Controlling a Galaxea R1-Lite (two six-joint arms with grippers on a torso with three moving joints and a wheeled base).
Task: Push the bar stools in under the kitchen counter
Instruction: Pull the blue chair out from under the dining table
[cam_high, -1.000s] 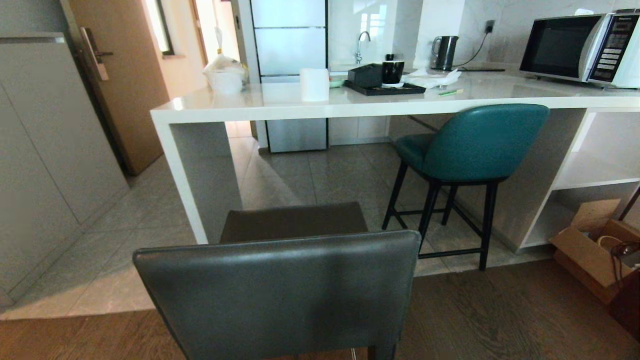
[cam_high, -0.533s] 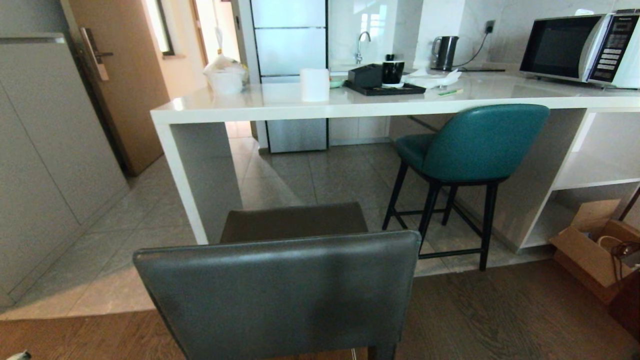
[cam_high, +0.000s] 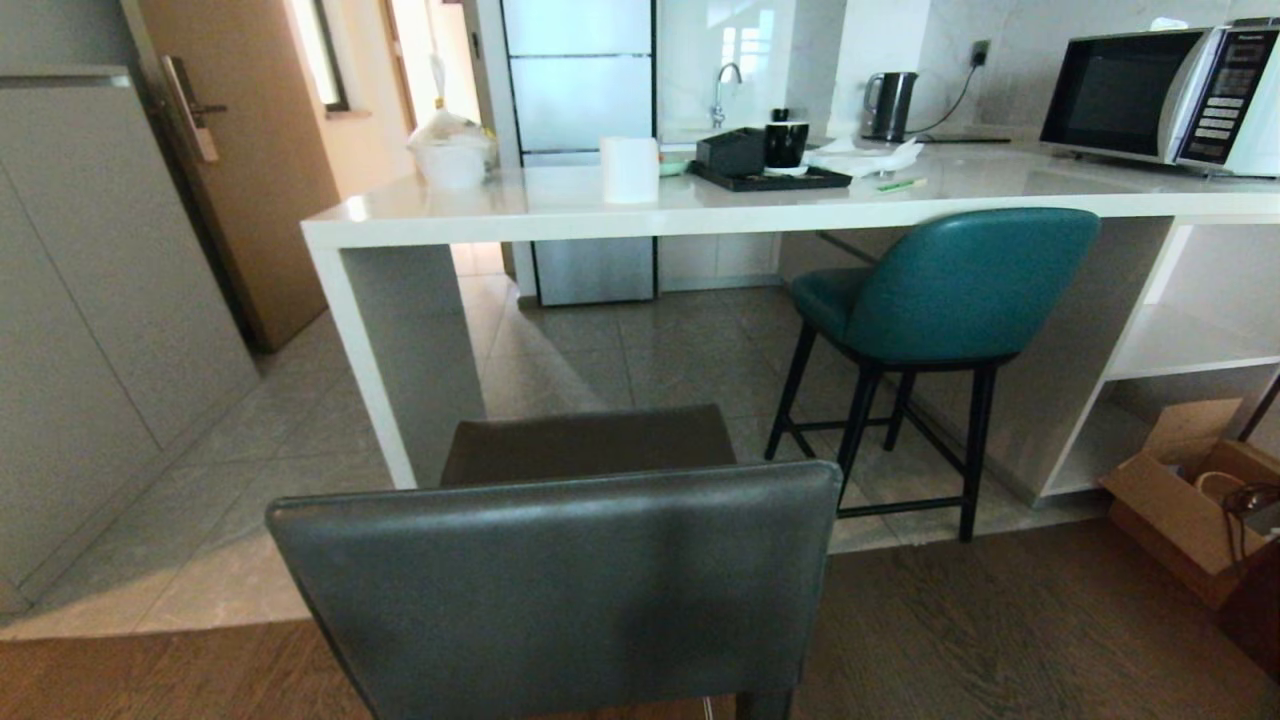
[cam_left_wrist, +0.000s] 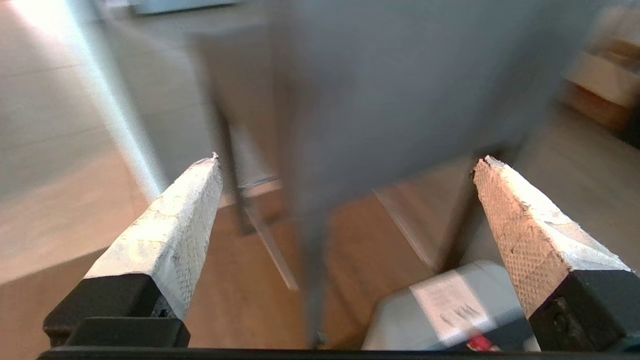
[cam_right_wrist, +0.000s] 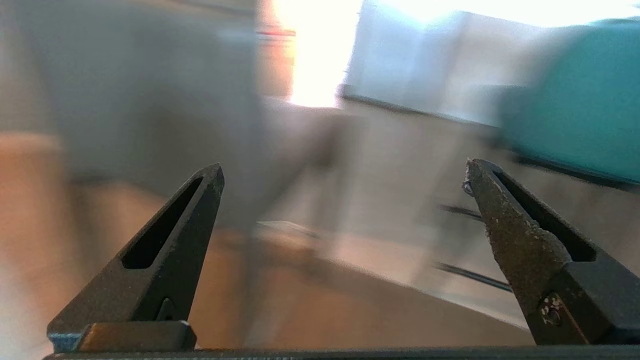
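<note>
A: While neither arm shows in the head view, both wrist views face the dark grey stool (cam_high: 560, 580). Status?

B: Grey stool stands nearest the robot, dead centre, back towards it, seat pointing at the kitchen counter (cam_high: 640, 205). It's on the wood floor, well short of the surface edge, not under it at all. Teal stool (cam_high: 940, 300) is far right, seat partly under the slab, back level with the edge.

A: Grippers?

B: Left gripper (cam_left_wrist: 345, 165) spread wide, nothing between the fingers. Right gripper (cam_right_wrist: 342, 172) also wide, empty. Neither touches the stool as far as I can tell; both wrist views are smeared.

A: Key geometry for the push?

B: Stool back's long axis runs left-right, square to the push line. Open gap under the surface lies straight ahead, between the white end panel (cam_high: 400, 360) on the left and the teal stool on the right. In the left wrist view the grey back fills the frame ahead of the fingers, legs below. The right wrist view has the grey stool to one side and teal to the other, so I'd judge the right sits off the stool's right edge.

A: Which arm's nearer?

B: Can't rank them. I'd judge the left is better centred on the back.

A: Risk?

B: An off-centre push would yaw it towards the end panel.
</note>
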